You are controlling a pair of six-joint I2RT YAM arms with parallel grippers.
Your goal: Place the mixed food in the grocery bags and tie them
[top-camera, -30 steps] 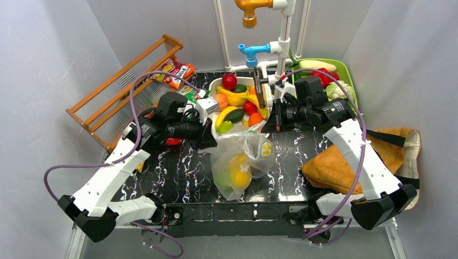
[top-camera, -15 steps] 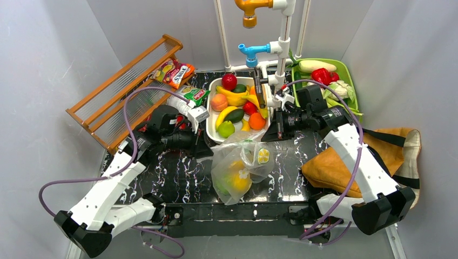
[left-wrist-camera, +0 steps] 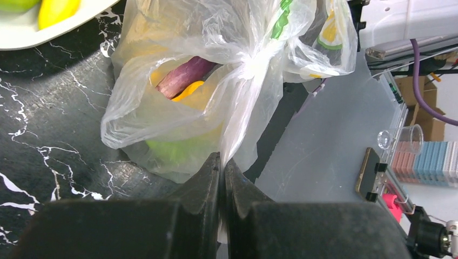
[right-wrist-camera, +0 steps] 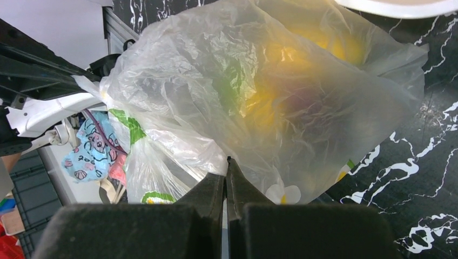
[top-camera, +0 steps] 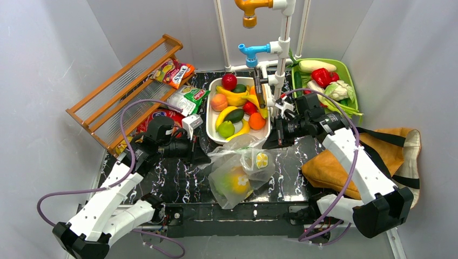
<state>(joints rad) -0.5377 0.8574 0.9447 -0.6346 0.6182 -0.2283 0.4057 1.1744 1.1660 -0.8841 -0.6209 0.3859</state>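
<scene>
The clear plastic bag [top-camera: 237, 171] with lemon and flower print lies mid-table, holding yellow, green and purple toy food. Its handles are twisted into a knot [left-wrist-camera: 249, 60]. My left gripper [top-camera: 204, 157] is shut on one handle strand at the bag's left; in the left wrist view [left-wrist-camera: 222, 162] the plastic runs between the jaws. My right gripper [top-camera: 268, 142] is shut on the other strand at the bag's upper right, also in the right wrist view [right-wrist-camera: 226, 171]. More toy fruit fills the white tray [top-camera: 211, 127]. The tan tote [top-camera: 335, 167] lies flat at the right. Snack packets [top-camera: 174, 72] lie at the back left.
A wooden rack [top-camera: 121, 89] leans at the left. A green tray [top-camera: 350, 81] of vegetables is at the back right. A pipe stand with blue and orange taps [top-camera: 259, 51] rises behind the white tray. Grey walls enclose the table.
My left gripper has pulled left and toward the near edge; the bag has shifted slightly nearer and its handles have drawn tighter. The right gripper has moved down a little.
</scene>
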